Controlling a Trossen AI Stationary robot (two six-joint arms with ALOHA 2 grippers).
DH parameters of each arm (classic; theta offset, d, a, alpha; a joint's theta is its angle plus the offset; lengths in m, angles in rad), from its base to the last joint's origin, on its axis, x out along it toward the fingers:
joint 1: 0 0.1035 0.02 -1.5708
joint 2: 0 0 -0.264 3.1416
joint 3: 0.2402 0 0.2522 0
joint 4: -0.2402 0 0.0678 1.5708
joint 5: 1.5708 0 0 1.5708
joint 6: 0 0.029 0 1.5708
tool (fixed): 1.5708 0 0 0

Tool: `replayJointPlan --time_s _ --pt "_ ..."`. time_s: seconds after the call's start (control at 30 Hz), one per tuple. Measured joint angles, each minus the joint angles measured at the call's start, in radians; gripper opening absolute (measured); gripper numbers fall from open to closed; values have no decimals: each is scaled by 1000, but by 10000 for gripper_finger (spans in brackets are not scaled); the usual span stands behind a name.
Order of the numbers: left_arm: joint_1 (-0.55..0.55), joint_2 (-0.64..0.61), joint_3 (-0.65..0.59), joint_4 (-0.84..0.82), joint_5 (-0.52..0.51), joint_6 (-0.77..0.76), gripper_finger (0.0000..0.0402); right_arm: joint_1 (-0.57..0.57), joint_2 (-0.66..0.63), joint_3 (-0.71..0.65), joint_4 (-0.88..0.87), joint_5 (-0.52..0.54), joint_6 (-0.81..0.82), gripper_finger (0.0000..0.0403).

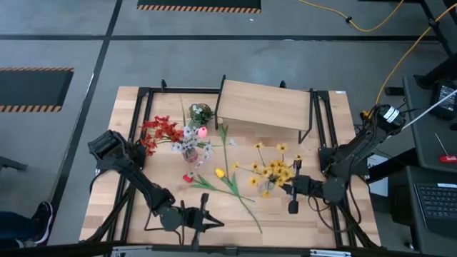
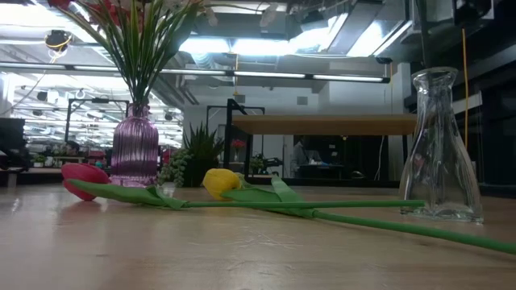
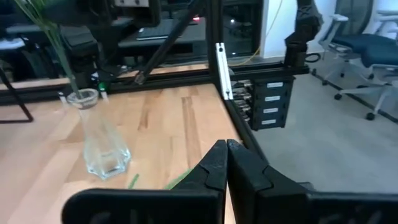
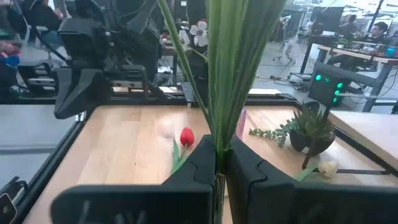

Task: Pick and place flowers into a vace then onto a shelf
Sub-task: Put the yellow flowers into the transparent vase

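Note:
The yellow flowers [image 1: 275, 171] stand with their green stems over a clear glass vase [image 1: 267, 189] on the right half of the table. My right gripper [image 1: 281, 187] is at those stems and is shut on them. In the low view the clear vase [image 2: 439, 145] shows no stems in its body. A yellow tulip [image 2: 219, 182] and a red tulip [image 2: 83, 172] lie flat on the table. A purple vase [image 2: 135, 147] holds red and white flowers. My left gripper [image 3: 227, 146] is shut on nothing, well above the table by the near edge [image 1: 212, 222]. The shelf [image 1: 268, 106] stands at the far side. My right gripper pinches the bunched green stems [image 4: 219, 134] of the yellow flowers between its two fingers, level, from the table's right side and across the stems. The stems stand upright. In the left wrist view their lower ends [image 3: 69, 87] reach down to the clear vase's mouth.
A small potted succulent [image 1: 200, 113] sits behind the purple vase [image 1: 189, 151]. Red flower clusters [image 1: 161, 132] spread to its left, and a pink tulip [image 1: 202, 131] and a white bud [image 4: 328, 167] lie nearby. Black frame rails [image 1: 330, 135] edge the table. Bare wood lies at the near left.

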Motion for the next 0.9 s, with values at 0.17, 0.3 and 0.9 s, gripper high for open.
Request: replayJointPlan --time_s 0.17,0.3,0.9 --pt "17 0 0 0 0 25 1 0 1 -89 123 -1 3 12" --pt "23 0 0 0 0 26 3 0 1 -138 170 -1 4 11" --pt "32 0 0 -1 0 54 2 -6 15 -226 182 0 62 11"
